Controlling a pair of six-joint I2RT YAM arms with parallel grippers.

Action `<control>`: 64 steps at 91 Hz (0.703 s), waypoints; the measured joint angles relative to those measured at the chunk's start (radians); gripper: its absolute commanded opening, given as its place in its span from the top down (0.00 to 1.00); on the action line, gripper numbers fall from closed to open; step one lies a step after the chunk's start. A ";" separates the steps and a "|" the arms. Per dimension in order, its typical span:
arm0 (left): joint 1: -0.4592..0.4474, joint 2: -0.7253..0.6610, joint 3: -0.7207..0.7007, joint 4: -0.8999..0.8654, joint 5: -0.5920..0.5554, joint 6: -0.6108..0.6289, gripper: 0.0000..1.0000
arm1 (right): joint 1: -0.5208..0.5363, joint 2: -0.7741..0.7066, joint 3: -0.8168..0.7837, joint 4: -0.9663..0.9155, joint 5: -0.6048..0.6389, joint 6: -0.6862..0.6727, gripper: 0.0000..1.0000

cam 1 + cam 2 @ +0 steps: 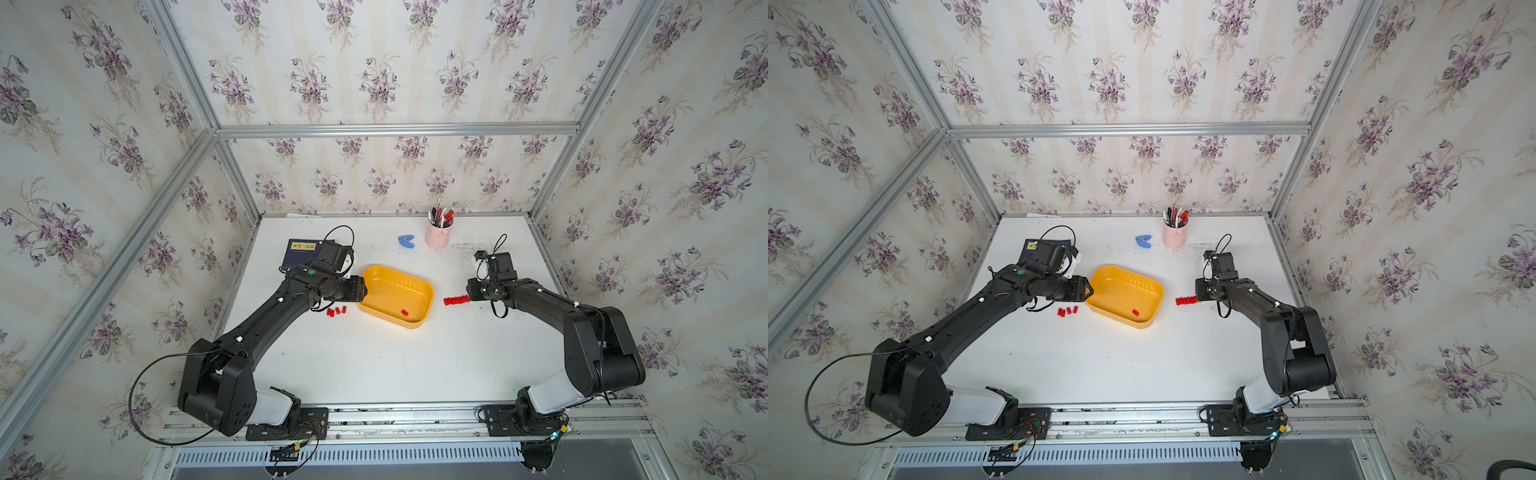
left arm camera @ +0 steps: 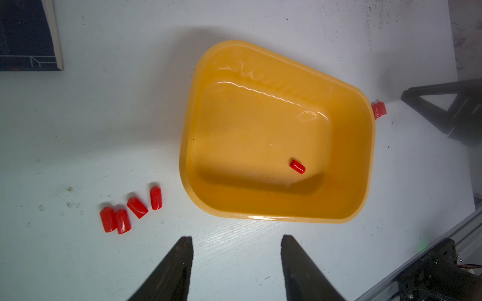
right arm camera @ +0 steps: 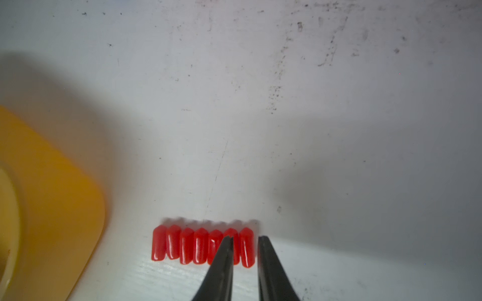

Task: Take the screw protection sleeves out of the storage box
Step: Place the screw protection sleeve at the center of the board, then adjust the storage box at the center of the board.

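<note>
Now our right gripper (image 3: 245,238) has its jaws slightly apart around a tiny red plastic screw protection sleeve (image 3: 247,250) on the white surface (image 3: 260,130). One more sleeve (image 2: 297,166) lies in the shallow yellow-orange plastic storage box (image 2: 349,161); we think the left gripper (image 2: 236,237), jaws wide apart, should pick it.

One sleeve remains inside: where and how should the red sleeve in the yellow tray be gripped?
Likely across its round sides at mid-length, from straight above: the sleeve lies flat on the storage box floor, clear of the walls, so jaws turned crosswise to its axis fit either side.
</note>
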 measured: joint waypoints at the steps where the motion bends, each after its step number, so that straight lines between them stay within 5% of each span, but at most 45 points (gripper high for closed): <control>1: -0.002 0.000 0.002 0.000 0.000 0.000 0.41 | 0.000 -0.004 0.003 -0.002 -0.001 0.000 0.76; 22: -0.046 0.092 0.074 -0.040 -0.012 0.011 0.41 | 0.017 -0.089 0.050 -0.030 -0.116 0.026 0.75; 50: -0.045 0.212 0.173 -0.105 -0.153 0.007 0.41 | 0.235 -0.106 0.106 -0.026 -0.261 0.156 0.76; 64: -0.046 0.289 0.190 -0.110 -0.197 0.007 0.41 | 0.265 -0.074 0.127 -0.026 -0.271 0.188 0.77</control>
